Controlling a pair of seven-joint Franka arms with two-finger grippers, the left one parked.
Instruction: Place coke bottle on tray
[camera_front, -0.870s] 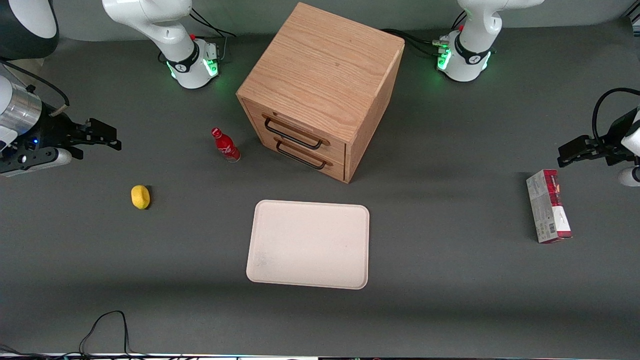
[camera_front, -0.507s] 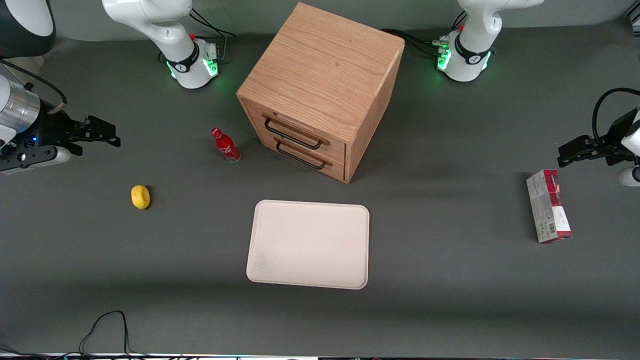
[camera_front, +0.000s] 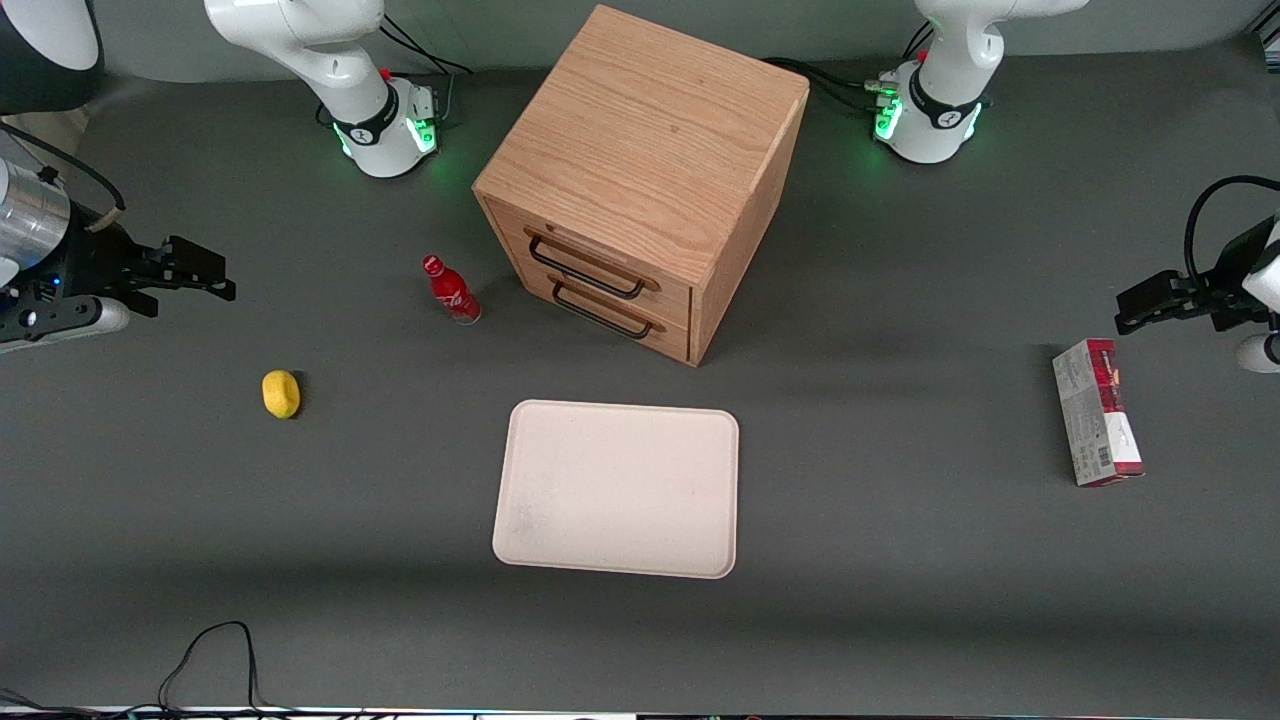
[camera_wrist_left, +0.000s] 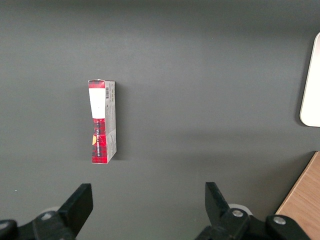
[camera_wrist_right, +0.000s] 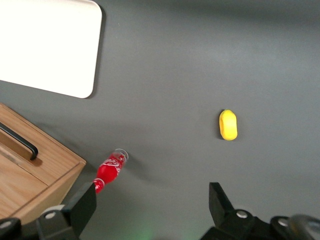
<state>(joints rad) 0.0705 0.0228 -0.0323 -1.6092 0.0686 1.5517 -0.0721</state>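
Note:
The coke bottle (camera_front: 451, 290) is a small slim red bottle with a red cap, standing upright on the table beside the wooden drawer cabinet (camera_front: 640, 180). It also shows in the right wrist view (camera_wrist_right: 110, 170). The tray (camera_front: 618, 488) is a large pale cream rectangle, nearer the front camera than the cabinet; one corner of it shows in the right wrist view (camera_wrist_right: 47, 45). My right gripper (camera_front: 205, 275) is open and empty, above the table at the working arm's end, well apart from the bottle. Its fingers (camera_wrist_right: 82, 205) frame bare table.
A yellow lemon-like object (camera_front: 281, 393) lies on the table between the gripper and the tray, also in the right wrist view (camera_wrist_right: 228, 124). A red-and-grey carton (camera_front: 1095, 411) lies toward the parked arm's end. A black cable (camera_front: 205, 655) loops at the front edge.
My right gripper has drifted slightly away from the bottle and a little farther from the front camera. The bottle, tray and other things have not moved.

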